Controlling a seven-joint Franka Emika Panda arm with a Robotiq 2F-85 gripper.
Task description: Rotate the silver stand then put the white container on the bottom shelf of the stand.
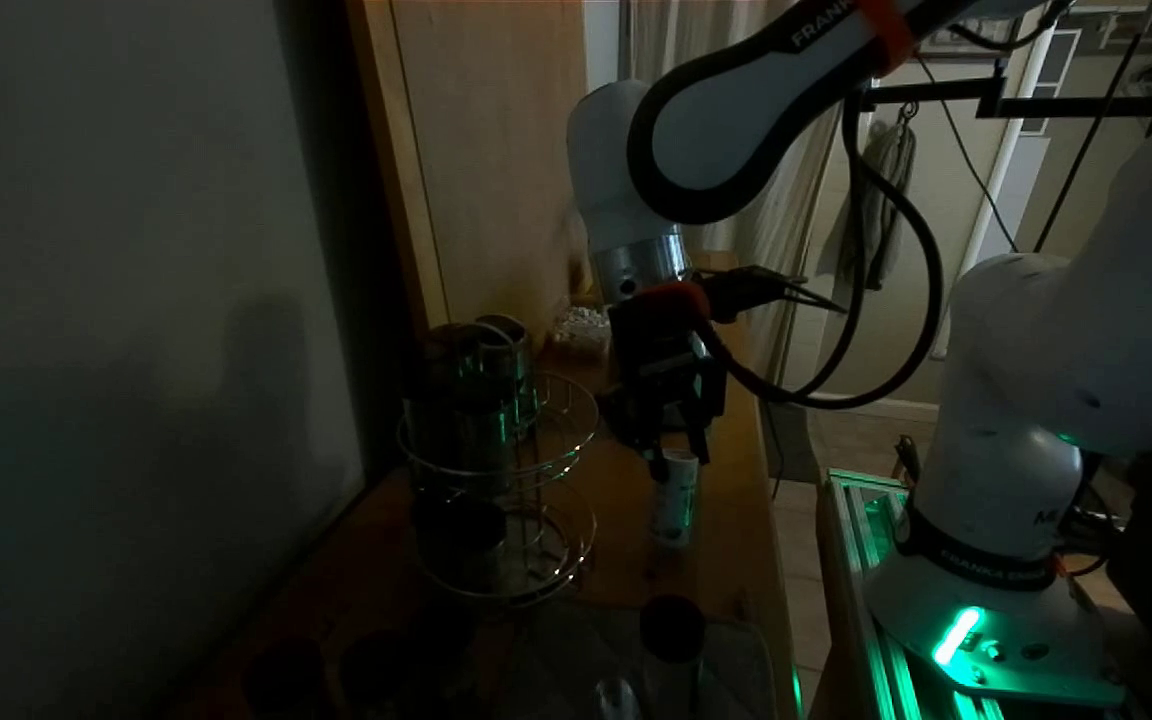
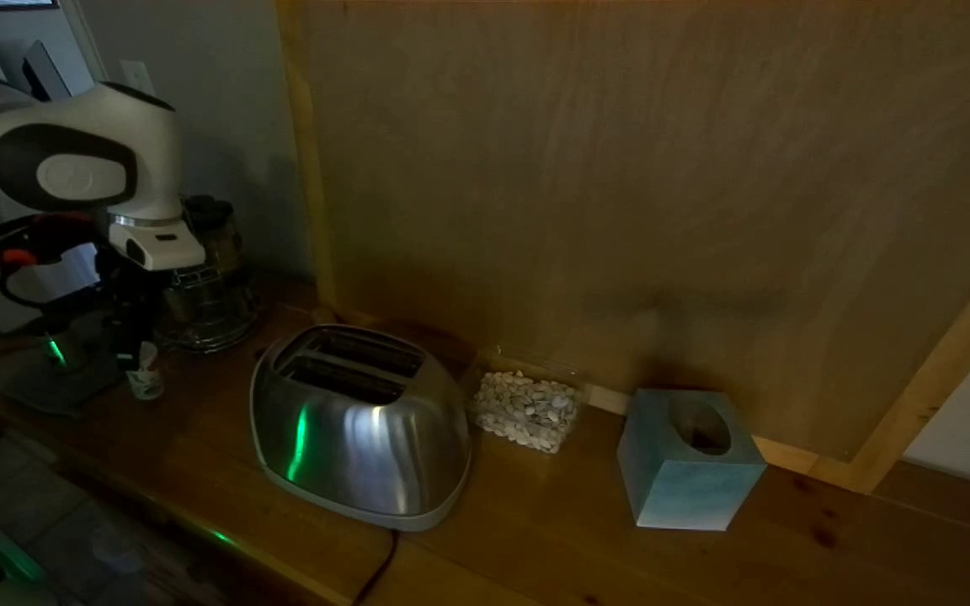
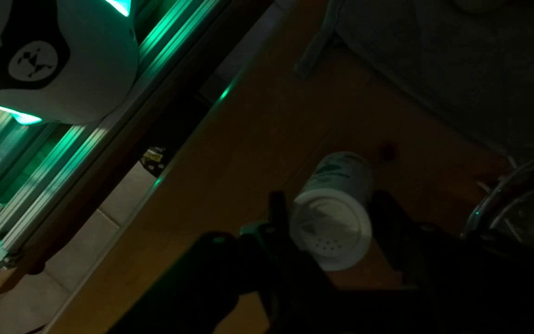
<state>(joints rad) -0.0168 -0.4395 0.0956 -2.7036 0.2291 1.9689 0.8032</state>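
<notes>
The white container (image 3: 334,213) is near the silver stand (image 1: 536,468), on the stand's side facing the arm's base (image 1: 996,620), apart from its wires. There the tool (image 1: 680,460) grips it, fingers (image 3: 390,222) along opposite sides, the pierced lid (image 3: 331,234) uppermost. It is roughly upright; whether its foot touches the desk (image 3: 202,208) beside the stand, I cannot tell.

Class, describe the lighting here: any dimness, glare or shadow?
In an exterior view, a green light glares and a soft shadow falls on the wall; in an exterior view, reflections streak the toaster; in the wrist view, the gripper is nearly black, the white container dim but distinct.
</notes>
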